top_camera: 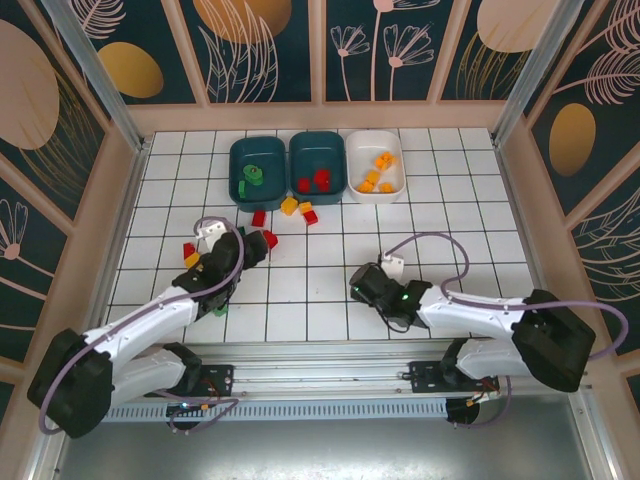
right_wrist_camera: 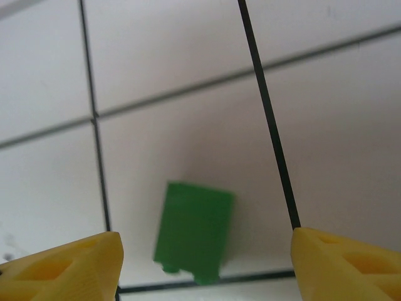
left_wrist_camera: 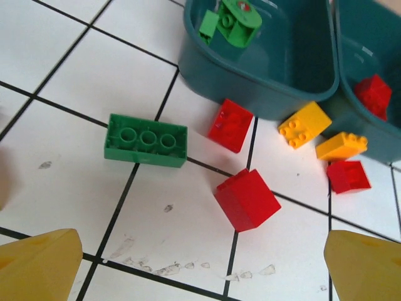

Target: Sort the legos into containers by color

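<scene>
Though scuffed, glossy tile point(left_wrist_camera: 62, 81) under 1 studded green brick point(left_wrist_camera: 146, 139).

Three tubs: one white tub point(top_camera: 360, 148), a near teal tub point(top_camera: 318, 150) beside it, a far teal tub point(top_camera: 265, 150) beyond. About four orange bricks point(top_camera: 372, 178) in the white tub, two red bricks point(top_camera: 322, 179) in the near teal tub, two green pieces point(left_wrist_camera: 238, 22) in the far teal tub. Loose before the teal pair: three red legos point(left_wrist_camera: 247, 199), two yellow-orange legos point(left_wrist_camera: 304, 124), one long green brick point(left_wrist_camera: 146, 139); elsewhere, two small green bricks, and red and yellow-orange bricks.
</scene>
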Controlling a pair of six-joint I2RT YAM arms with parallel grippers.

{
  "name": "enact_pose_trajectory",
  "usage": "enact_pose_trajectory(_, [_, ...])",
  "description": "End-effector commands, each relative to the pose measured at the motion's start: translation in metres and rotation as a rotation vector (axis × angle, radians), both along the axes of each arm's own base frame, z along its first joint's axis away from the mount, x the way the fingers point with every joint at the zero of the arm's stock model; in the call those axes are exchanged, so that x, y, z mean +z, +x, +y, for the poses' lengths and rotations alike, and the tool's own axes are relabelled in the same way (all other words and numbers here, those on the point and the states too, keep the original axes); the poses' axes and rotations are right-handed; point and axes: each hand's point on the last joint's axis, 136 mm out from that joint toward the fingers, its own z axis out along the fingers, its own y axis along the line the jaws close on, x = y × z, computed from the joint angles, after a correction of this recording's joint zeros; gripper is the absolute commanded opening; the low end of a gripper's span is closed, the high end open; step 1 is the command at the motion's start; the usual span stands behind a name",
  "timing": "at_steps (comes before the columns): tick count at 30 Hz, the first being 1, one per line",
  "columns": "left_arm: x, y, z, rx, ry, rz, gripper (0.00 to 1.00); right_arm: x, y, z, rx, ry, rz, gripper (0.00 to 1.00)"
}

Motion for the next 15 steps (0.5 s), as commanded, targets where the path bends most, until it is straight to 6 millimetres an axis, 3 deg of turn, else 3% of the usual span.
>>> enact_pose_trajectory(1, [0.016,0.004,0.005,0.049,-0.046,-0.075,0.98,-0.012,-0.008,-0.004,-0.069,-0.041,0.072,0.72])
enact_pose_trajectory(10, [0.016,0.003,0.004,0.028,-0.011,-0.061,0.99,-0.018,0.009,0.008,-0.029,-0.141,0.049,0.59])
enact_pose_trajectory(15, [0.020,0.002,0.006,0.026,-0.018,-0.075,0.98,-0.022,0.017,0.004,-0.026,-0.179,0.039,0.59])
